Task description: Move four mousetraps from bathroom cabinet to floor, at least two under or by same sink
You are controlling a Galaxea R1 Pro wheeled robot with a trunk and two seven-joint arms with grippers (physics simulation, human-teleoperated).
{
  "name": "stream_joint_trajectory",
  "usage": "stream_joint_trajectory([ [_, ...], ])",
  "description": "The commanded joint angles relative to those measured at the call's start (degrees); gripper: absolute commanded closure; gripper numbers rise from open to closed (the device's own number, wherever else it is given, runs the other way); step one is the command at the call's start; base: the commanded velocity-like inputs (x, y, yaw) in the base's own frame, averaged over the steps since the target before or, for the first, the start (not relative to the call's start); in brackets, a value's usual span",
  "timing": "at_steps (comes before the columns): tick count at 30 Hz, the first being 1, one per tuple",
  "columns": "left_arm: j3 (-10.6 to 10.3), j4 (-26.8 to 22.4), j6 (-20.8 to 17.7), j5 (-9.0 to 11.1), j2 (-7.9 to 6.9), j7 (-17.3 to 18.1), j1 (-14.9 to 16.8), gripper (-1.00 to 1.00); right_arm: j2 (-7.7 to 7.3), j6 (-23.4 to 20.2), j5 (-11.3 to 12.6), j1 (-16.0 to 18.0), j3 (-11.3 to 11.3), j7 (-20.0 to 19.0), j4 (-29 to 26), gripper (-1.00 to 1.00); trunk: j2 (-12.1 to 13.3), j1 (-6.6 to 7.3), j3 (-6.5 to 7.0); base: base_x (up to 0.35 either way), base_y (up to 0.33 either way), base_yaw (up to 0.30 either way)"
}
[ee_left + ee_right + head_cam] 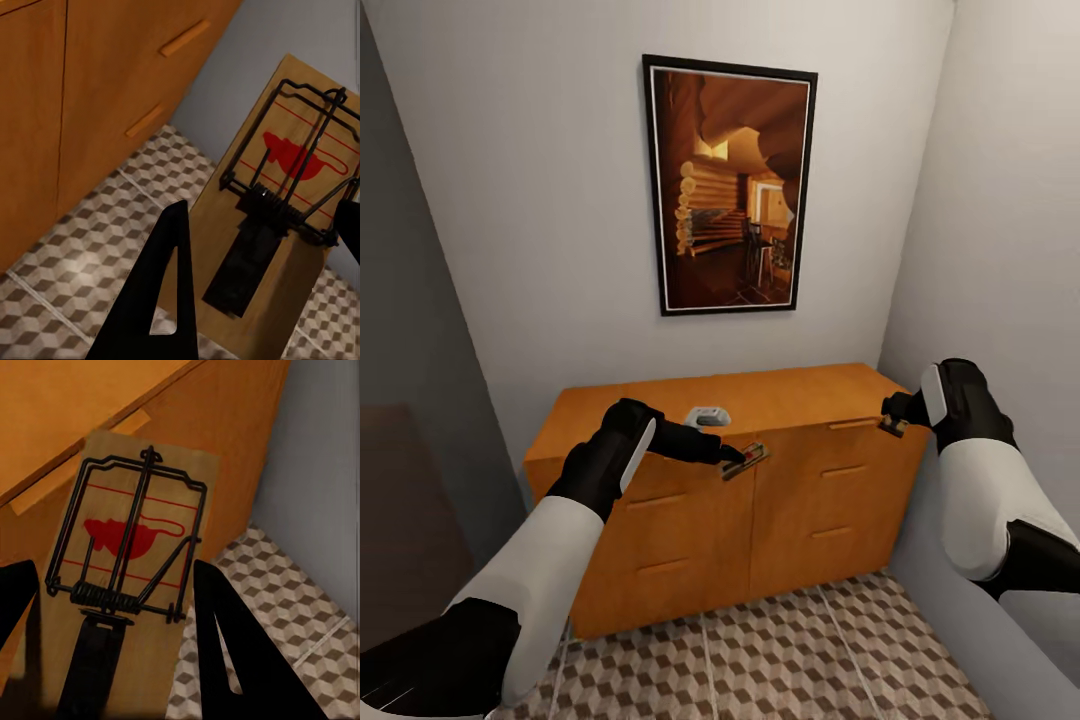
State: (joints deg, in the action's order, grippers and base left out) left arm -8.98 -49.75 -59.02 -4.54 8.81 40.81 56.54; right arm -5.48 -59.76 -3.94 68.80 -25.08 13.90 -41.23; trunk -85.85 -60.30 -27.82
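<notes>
Each arm holds one trap out in front of the cabinet (pixel 730 520). The left pincer (pixel 738 458) is clamped on the left trap (pixel 746 461), just past the front edge of the top. The right pincer (pixel 895 418) is clamped on the right trap (pixel 893 425), by the cabinet's right corner, though that trap is tiny in the head view, so I go by the wrist view for it.

Both traps hang in the air, well above the floor (pixel 810 650). A small white thing (pixel 708 416) sits on the cabinet top; I can't tell what it is.

To do this step well, keep both pincers tight and the traps flat. Back away from the cabinet slowly so no trap bumps the wood. Lower each trap close to the tiles before letting go. Two should end up next to the sink.
</notes>
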Motion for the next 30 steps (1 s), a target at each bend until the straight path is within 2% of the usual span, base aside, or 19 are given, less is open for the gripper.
stream_joint_trajectory([
  [1, 0.03, 0.07, -0.22, -0.47, 0.01, 0.41, 0.02, 1.0, 0.54, -0.24, -0.37, -0.11, -0.1, -0.16, -0.05, 1.0, -0.04, 0.03, -0.07, -0.304, -0.123, 0.0],
  [6, 0.05, 2.26, -0.18, -0.51, -0.35, -1.68, -0.02, 1.0, 2.9, -0.24, -0.44, -2.03, -0.07, -0.11, -0.07, 1.0, -0.04, 0.03, -0.07, -0.304, -0.126, 0.0],
  [9, 0.03, 5.54, -0.12, -0.44, -0.39, -5.09, -0.03, 1.0, 4.31, -0.24, -0.49, -4.19, 0.16, -0.11, -0.08, 1.0, -0.04, 0.03, -0.07, -0.304, -0.14, 0.0],
  [11, 0.04, 8.98, 0.38, -0.32, -0.38, -8.15, -0.03, 1.0, 5.28, -0.24, -0.6, -6.24, 1.74, -0.11, -0.03, 1.0, -0.04, 0.03, -0.07, -0.301, -0.152, 0.0],
  [13, 0.04, 13.11, 2.82, -0.19, -0.36, -10.87, -0.03, 1.0, 5.97, -0.24, -0.64, -8.71, 4.94, -0.12, 0.17, 1.0, -0.04, 0.03, -0.07, -0.284, -0.164, 0.0],
  [14, 0.06, 16.14, 5.6, -0.1, -0.29, -12.21, -0.03, 1.0, 6.25, -0.24, -0.59, -10.71, 7.42, -0.15, 0.35, 1.0, -0.04, 0.03, -0.07, -0.262, -0.169, 0.0],
  [16, 0.08, 19.3, 8.72, -0.02, -0.21, -13.19, -0.03, 1.0, 6.45, -0.24, -0.46, -12.86, 9.67, -0.16, 0.48, 1.0, -0.04, 0.03, -0.07, -0.244, -0.168, 0.0],
  [17, 0.12, 22.42, 11.63, 0.05, -0.14, -13.83, -0.03, 1.0, 6.57, -0.24, -0.34, -15.0, 11.47, -0.18, 0.57, 1.0, -0.04, 0.03, -0.07, -0.207, -0.154, 0.0],
  [20, 0.16, 27.88, 15.8, 0.53, -0.07, -14.56, -0.03, 1.0, 6.76, 2.01, -0.16, -18.52, 13.5, -0.2, 0.67, 1.0, -0.04, 0.03, -0.07, -0.176, -0.137, 0.0],
  [25, 0.24, 32.77, 18.52, 1.89, -0.04, -16.77, -0.03, 1.0, 6.85, 3.98, -0.05, -21.51, 14.58, -1.43, 0.84, 1.0, -0.04, 0.03, -0.07, -0.119, -0.091, 0.0],
  [28, 0.27, 36.12, 20.42, 3.41, -0.03, -20.29, -0.03, 1.0, 6.85, 6.2, -0.06, -23.29, 14.88, -3.52, 1.37, 1.0, -0.04, 0.03, -0.07, -0.042, -0.03, 0.0],
  [30, 0.28, 41.8, 25.1, 5.97, -0.03, -24.19, -0.03, 1.0, 6.82, 9.72, -0.26, -25.82, 15.04, -5.65, 4.09, 1.0, -0.04, 0.03, -0.07, -0.017, -0.012, 0.0],
])
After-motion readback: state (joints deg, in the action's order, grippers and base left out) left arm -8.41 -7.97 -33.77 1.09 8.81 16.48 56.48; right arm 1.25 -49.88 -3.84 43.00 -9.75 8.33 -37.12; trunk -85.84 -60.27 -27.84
